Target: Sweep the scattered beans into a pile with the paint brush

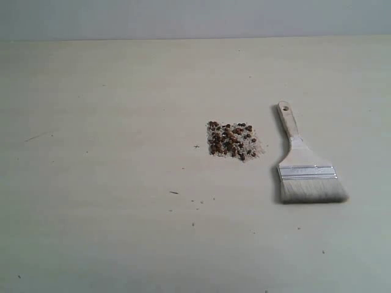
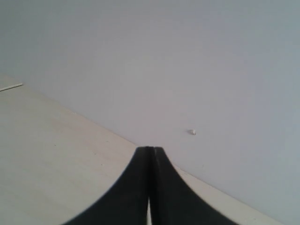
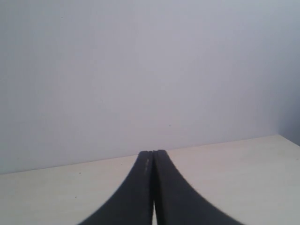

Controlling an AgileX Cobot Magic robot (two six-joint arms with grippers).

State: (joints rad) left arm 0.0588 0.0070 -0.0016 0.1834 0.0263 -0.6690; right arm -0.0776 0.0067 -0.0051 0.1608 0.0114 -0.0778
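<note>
The beans (image 1: 232, 140), small reddish-brown pellets mixed with pale grit, lie in a compact patch near the middle of the cream table (image 1: 110, 122). To their right the paint brush (image 1: 303, 162) lies flat, its cream handle pointing away and its pale bristles toward the front. Neither arm shows in the exterior view. In the left wrist view my left gripper (image 2: 150, 150) is shut with nothing in it, aimed at the table's far edge and the wall. My right gripper (image 3: 153, 153) in the right wrist view is likewise shut and empty.
A few thin dark specks and slivers (image 1: 174, 193) lie on the table in front of the beans. A grey wall (image 1: 195, 18) rises behind the table's far edge. A small pale spot (image 2: 192, 132) marks the wall in the left wrist view.
</note>
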